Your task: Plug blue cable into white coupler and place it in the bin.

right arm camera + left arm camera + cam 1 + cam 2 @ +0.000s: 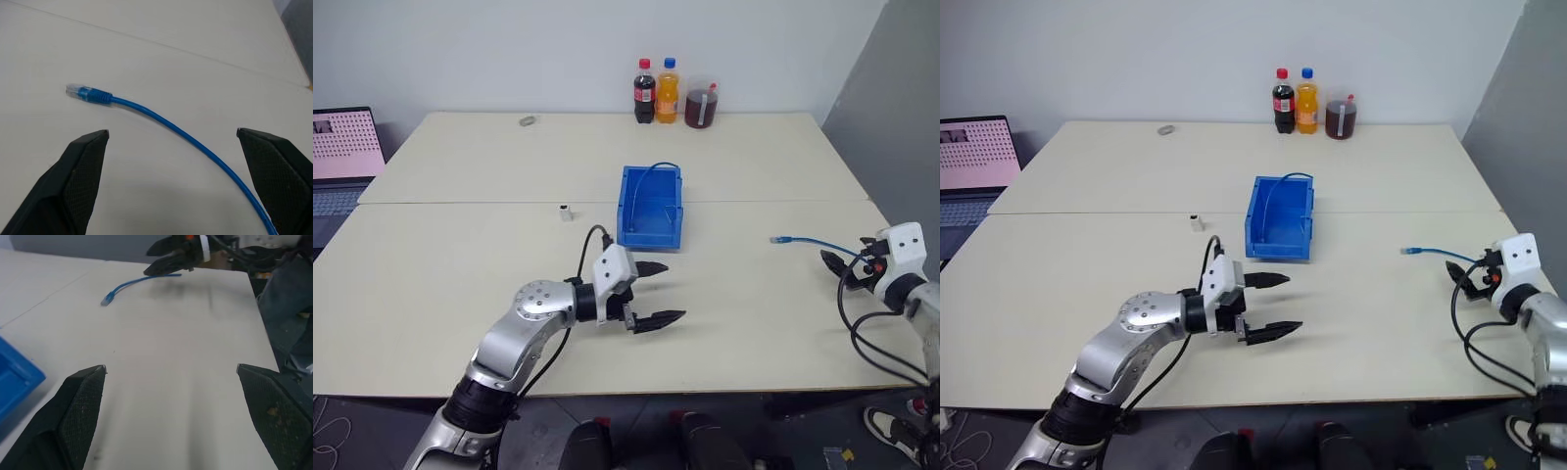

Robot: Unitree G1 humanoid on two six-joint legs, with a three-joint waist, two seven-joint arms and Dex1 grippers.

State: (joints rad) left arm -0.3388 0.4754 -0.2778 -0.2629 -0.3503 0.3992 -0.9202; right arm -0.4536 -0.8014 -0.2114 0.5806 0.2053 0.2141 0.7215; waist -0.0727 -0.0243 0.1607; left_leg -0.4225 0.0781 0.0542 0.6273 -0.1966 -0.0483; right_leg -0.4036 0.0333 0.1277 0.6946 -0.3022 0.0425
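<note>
The blue cable [808,239] lies on the table's right side, its clear plug [78,91] pointing toward the middle. My right gripper [832,266] stands open above the right end of the cable's run, nothing between its fingers [80,171]. The white coupler [566,211] sits alone on the table left of the bin [628,211], which is blue and open-topped. My left gripper [674,291] hovers open in front of the bin, pointing to the right toward the cable [139,282], and holds nothing.
Another thin blue cable [651,168] arcs out of the bin. Three drink containers [671,93] stand at the table's back edge, a small grey ring [527,120] at the back left. A laptop [342,157] sits off the table's left side.
</note>
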